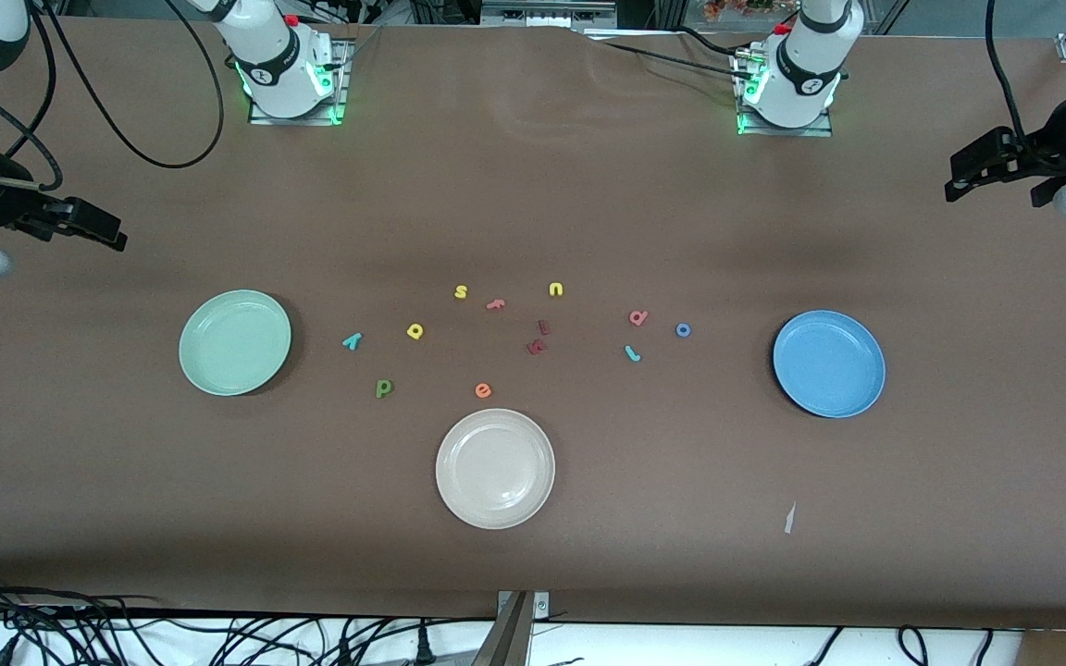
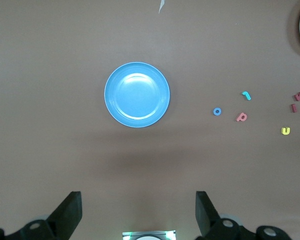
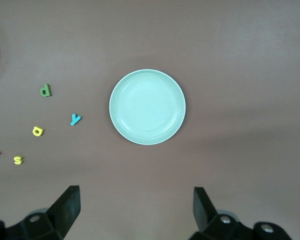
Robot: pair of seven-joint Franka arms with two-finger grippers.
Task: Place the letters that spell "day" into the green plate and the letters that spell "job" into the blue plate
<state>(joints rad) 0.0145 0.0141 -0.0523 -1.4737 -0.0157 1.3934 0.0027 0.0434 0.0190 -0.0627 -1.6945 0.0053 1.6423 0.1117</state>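
Both claws are spread wide and holding nothing. Left gripper [image 2: 139, 212] hangs up high at its table end over the blue plate [image 1: 828, 363], right gripper [image 3: 136, 210] likewise over the green plate [image 1: 235, 342]. Loads of bare table [image 1: 533, 185] around each plate. The letters sit mid-table between the plates: d [image 1: 384, 388], a [image 1: 415, 330], y [image 1: 352, 341] toward the green plate; j [image 1: 631, 352], o [image 1: 683, 329], b [image 1: 638, 318] toward the blue plate. Only the front view catches the white plate [image 1: 495, 468] whole.

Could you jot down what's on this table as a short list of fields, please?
green plate: empty, toward right arm's end
blue plate: empty, toward left arm's end
white plate: empty, nearest the front camera
foam letters: scattered on the table between the plates
left gripper: jaws open, waiting
right gripper: jaws open, waiting
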